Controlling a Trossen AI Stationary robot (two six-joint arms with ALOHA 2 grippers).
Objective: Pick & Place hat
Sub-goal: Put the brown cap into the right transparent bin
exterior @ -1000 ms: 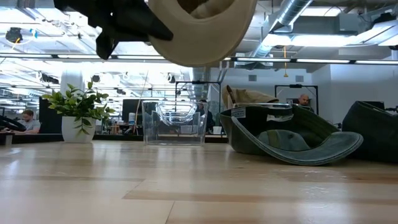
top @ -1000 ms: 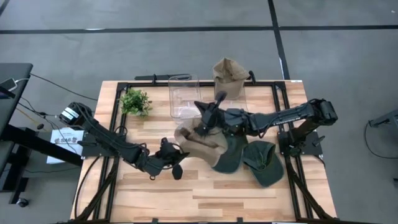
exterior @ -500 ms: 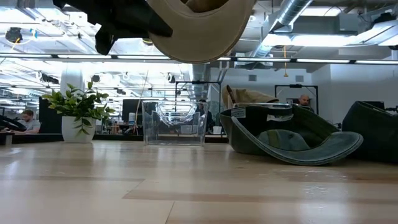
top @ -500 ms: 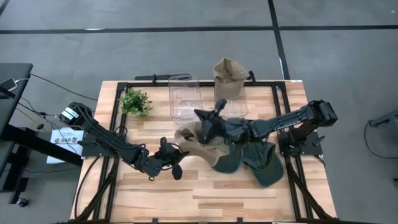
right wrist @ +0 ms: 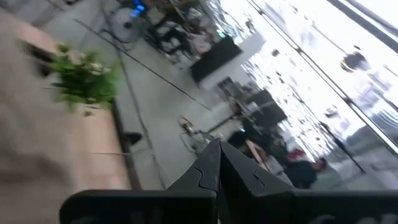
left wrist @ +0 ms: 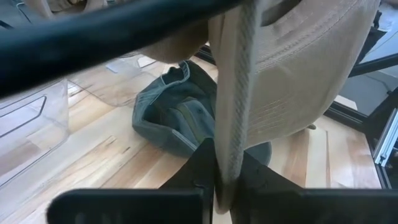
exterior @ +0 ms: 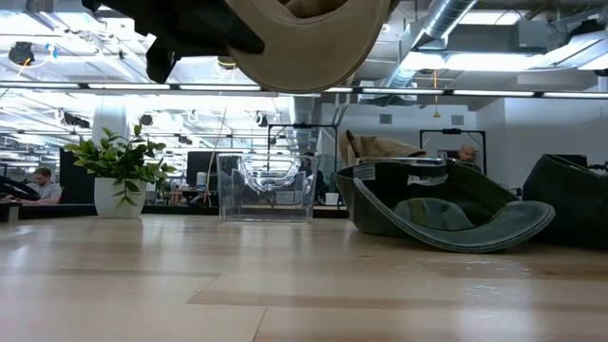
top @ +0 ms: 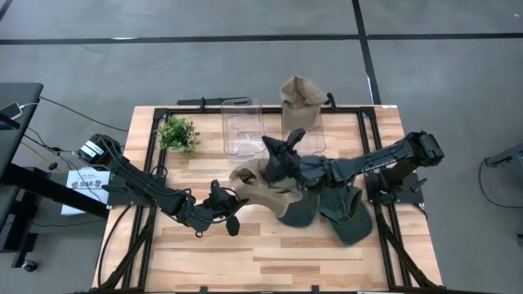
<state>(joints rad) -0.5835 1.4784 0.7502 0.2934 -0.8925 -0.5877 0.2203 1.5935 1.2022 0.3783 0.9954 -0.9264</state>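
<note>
A tan hat (top: 255, 186) hangs above the middle of the table and shows at the top of the low view (exterior: 306, 43). My left gripper (top: 227, 204) is shut on it at the hat's left side. It also shows in the low view (exterior: 195, 33). My right gripper (top: 283, 149) is shut and empty, tipped upward just over the hat's far right side. Its wrist view (right wrist: 217, 163) looks out into the room. Two dark green hats (top: 304, 206) (top: 347, 214) lie on the table to the right. My left gripper pinches the tan hat's brim edge (left wrist: 231, 149) between its two fingers, which come roughly level from the table's left. The brim runs on edge through the fingers. The hat is lifted clear of the table.
Two clear bins (top: 243, 126) (top: 304, 129) stand at the far middle, and another tan hat (top: 301, 94) sits on the right one. A small plant (top: 177, 133) stands at the far left. The near half of the table is bare wood (top: 270, 253).
My right gripper has shifted a little toward the table's right edge and tipped upward. The tan hat has risen slightly in my left gripper's hold.
</note>
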